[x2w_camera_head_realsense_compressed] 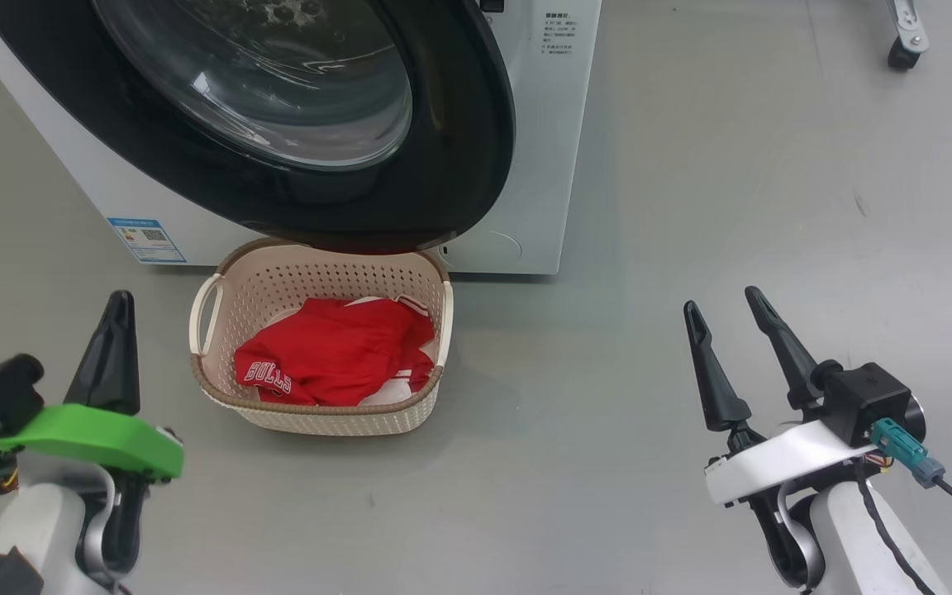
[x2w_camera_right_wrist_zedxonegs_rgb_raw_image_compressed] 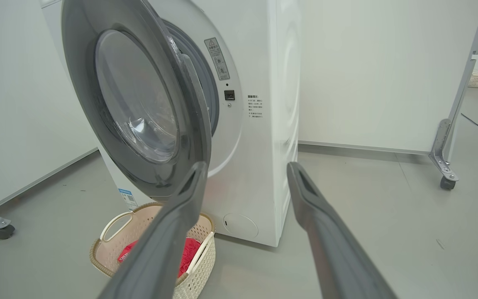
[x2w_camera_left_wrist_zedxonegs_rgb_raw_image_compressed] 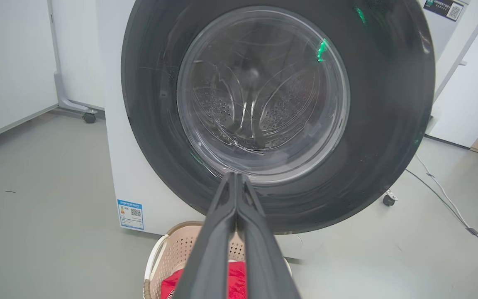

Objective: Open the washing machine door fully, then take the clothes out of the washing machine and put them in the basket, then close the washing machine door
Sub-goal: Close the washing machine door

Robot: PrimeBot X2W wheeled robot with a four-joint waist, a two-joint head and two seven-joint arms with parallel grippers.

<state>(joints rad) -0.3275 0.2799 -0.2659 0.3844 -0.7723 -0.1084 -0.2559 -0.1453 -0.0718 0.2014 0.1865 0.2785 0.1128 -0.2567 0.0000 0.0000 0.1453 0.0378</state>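
Red "BULLS" clothes [x2w_camera_head_realsense_compressed: 335,351] are sitting in the cream basket [x2w_camera_head_realsense_compressed: 327,421] on the floor, right in front of the washing machine [x2w_camera_head_realsense_compressed: 559,124]. So by my read the step in hand is shutting the washing machine door [x2w_camera_head_realsense_compressed: 319,190].

How I'd do it: push on the glossy black rim, not the glass bowl, and out near the free edge on the robot's right, far from the hinge. Keep a steady press until the latch catches, since a tap probably won't do it. The basket sits under the door's lower edge, so stay high on the rim.

The left gripper [x2w_camera_head_realsense_compressed: 119,310] has its fingers pressed together, which makes a decent blunt pusher. The right gripper [x2w_camera_head_realsense_compressed: 722,299] has its fingers spread apart and holds nothing. Both are well back from the door.

Views differ a lot. The left wrist view faces the door square-on and shows the dimpled drum [x2w_camera_left_wrist_zedxonegs_rgb_raw_image_compressed: 280,116] through the glass, with no red inside, but you can't judge the gap from there. The right wrist view catches the door edge-on, clearly ajar, plus the latch socket [x2w_camera_right_wrist_zedxonegs_rgb_raw_image_compressed: 229,95] on the front panel.
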